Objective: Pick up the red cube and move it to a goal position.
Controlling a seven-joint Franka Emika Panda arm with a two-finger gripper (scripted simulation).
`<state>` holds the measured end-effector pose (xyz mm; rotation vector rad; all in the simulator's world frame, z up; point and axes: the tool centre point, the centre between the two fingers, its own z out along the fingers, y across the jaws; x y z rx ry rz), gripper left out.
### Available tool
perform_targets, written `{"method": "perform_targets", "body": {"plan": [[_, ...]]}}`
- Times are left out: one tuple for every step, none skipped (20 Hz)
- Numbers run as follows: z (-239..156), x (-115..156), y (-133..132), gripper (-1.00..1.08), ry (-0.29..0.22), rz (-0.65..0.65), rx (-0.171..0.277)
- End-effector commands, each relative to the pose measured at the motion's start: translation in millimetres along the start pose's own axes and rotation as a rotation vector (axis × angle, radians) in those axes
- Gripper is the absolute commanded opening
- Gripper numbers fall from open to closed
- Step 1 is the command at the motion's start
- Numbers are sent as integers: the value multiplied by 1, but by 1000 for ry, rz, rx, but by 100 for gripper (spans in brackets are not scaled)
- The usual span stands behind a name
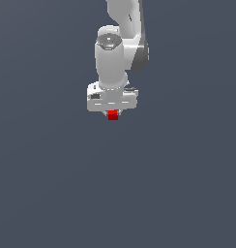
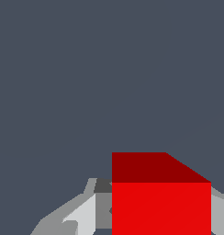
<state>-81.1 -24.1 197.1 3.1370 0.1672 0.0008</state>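
Observation:
The red cube (image 1: 112, 116) is a tiny bright red block showing just below the white hand of the arm in the exterior view. My gripper (image 1: 112, 114) sits right over it, and the hand is far wider than the cube. In the wrist view the red cube (image 2: 160, 202) fills the space between the two grey fingers (image 2: 88, 215), which press against its sides. The gripper (image 2: 160, 209) is shut on the cube. Part of the cube is hidden under the hand in the exterior view. No goal marker shows in either view.
A flat, plain dark grey-blue surface (image 1: 52, 184) lies all around. The white arm (image 1: 115, 53) rises toward the top edge of the exterior view.

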Motion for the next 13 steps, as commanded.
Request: {"method": "perform_targets", "body": {"plan": [[-18,-4,1,-100,-1,0,0],[-24,-6,1,-100,-1,0,0],[-30,-7,2,-100,-1,0,0],[-35,-8,2,-100,-1,0,0],[-40,-9,2,-100,-1,0,0],[-44,-10,3,-100,-1,0,0],[-48,-10,3,-100,-1,0,0],[-51,-11,3,-100,-1,0,0],[-53,-11,3,-100,-1,0,0],[-55,-11,3,-100,-1,0,0],[-56,-12,3,-100,-1,0,0],[-57,-12,4,-100,-1,0,0],[-57,-12,4,-100,-1,0,0]]}}
